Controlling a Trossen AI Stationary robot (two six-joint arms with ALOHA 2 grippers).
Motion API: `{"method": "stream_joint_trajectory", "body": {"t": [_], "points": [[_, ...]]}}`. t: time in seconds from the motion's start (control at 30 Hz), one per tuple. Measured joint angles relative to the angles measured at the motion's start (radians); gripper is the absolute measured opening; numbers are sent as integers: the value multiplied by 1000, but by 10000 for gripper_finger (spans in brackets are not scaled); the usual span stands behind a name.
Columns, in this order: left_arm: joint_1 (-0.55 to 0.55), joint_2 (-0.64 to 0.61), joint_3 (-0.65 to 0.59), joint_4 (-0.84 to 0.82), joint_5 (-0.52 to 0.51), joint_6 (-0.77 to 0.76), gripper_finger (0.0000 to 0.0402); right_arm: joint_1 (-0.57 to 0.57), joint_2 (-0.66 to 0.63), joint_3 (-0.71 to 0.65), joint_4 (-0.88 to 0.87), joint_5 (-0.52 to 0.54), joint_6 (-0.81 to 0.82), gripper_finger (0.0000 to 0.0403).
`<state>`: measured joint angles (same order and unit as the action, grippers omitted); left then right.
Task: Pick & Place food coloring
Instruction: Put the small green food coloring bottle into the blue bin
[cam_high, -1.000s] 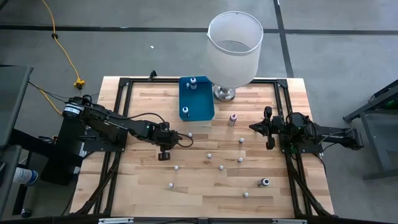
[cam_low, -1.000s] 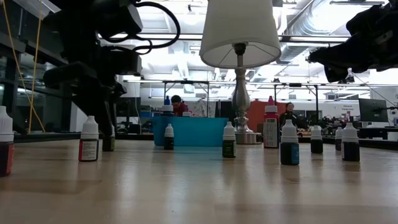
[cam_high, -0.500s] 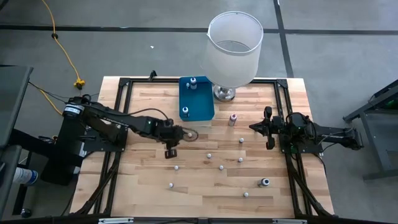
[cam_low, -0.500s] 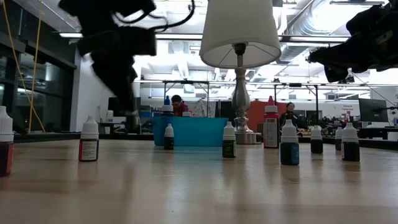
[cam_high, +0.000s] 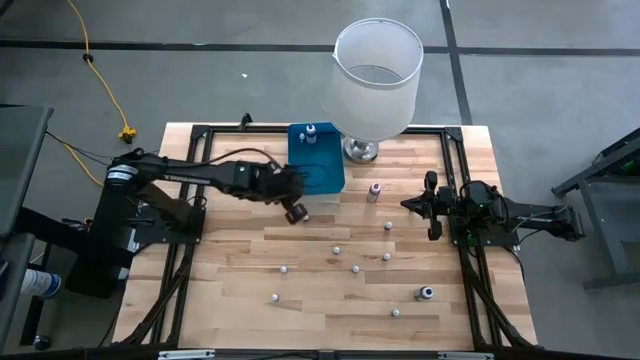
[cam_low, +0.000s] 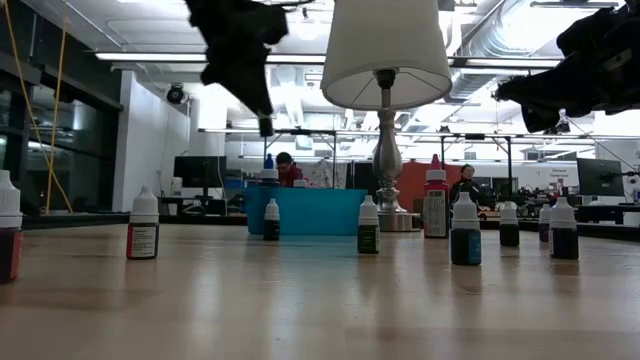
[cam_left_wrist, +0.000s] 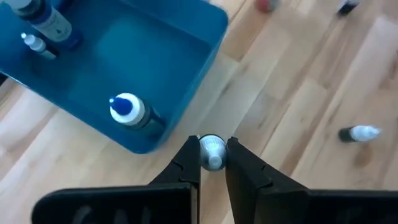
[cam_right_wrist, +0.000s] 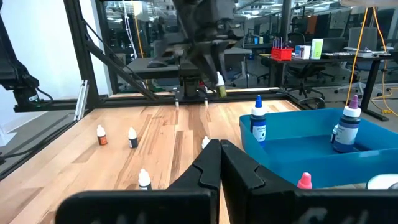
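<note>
My left gripper (cam_high: 297, 213) (cam_left_wrist: 212, 160) hangs high above the table beside the near left corner of the blue tray (cam_high: 322, 170) (cam_left_wrist: 149, 56), shut on one small white-capped food coloring bottle (cam_left_wrist: 212, 151) (cam_right_wrist: 220, 86). Three bottles (cam_high: 310, 132) (cam_high: 297, 180) stand inside the tray. Several more stand on their bases across the wood, among them a pink one (cam_high: 375, 190) and others (cam_high: 337, 250) (cam_high: 284, 268); a dark one (cam_high: 425, 293) stands upright too. My right gripper (cam_high: 405, 204) (cam_right_wrist: 219, 149) waits shut at the right side, above the table. My left gripper pinches the little bottle between its two fingertips (cam_left_wrist: 189, 155), at its white-capped upper end (cam_left_wrist: 212, 144). The fingers come from above, pointing down. The bottle is lifted clear of the table; its yellowish body (cam_right_wrist: 221, 91) hangs tilted below the fingers.
A tall lamp with a big white shade (cam_high: 377, 75) stands on a metal base (cam_high: 361, 150) just right of the tray. A black frame (cam_high: 195, 180) runs along the table's sides. A person (cam_low: 285, 168) sits in the room beyond the far edge.
My left gripper has risen from near the table top and swung toward the far edge and the right, up to the blue tray's near corner. It stays shut on the small bottle, which it has lifted clear and carried along.
</note>
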<state>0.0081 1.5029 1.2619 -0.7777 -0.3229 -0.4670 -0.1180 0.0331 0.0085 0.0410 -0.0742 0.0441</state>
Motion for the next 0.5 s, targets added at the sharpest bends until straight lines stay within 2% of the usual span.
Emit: {"method": "stream_joint_trajectory", "body": {"t": [0.2,0.5], "points": [[54,140,143,-64,45,131,31,0,0,0,-1,0,0,0],[98,341,338,-70,54,348,31,0,1,0,-1,0,0,0]]}}
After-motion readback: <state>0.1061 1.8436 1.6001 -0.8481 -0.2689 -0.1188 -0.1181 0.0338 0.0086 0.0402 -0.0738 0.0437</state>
